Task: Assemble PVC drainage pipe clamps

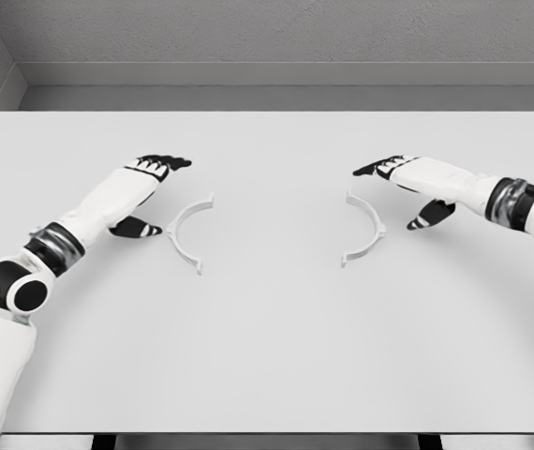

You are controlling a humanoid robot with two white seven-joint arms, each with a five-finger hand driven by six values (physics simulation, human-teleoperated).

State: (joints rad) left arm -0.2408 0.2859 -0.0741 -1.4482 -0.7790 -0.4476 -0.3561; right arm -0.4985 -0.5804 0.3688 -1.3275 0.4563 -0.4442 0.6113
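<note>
So from my seat on the head cam I'm looking down at a plain white table (267, 356) with a grey wall (276, 33) running along the far edge at 12 o'clock. Two white half-ring clamp pieces are lying flat on the tabletop, well apart from each other. The left clamp half (185, 233) sits around 9 o'clock from the middle of the table, its open side facing toward 3 o'clock, little flanged tabs sticking out at both ends. The right clamp half (368, 228) is over at about 3 o'clock from center, its open side facing 9 o'clock, so the two arcs bow away from each other with bare table between them. My left hand (145, 192) comes in from about 8 o'clock, the white forearm angled up across the table, dark fingers stretched out loose above the far tip of its clamp piece and the thumb (136, 227) hanging just beside the outer curve of the arc; can't tell if it's actually touching, but it's not gripping anything. My right hand (406, 183) reaches in from 3 o'clock, fingers likewise relaxed and extended toward 9 o'clock near the far end of the right piece, its thumb just off the outer curve, holding nothing.
</note>
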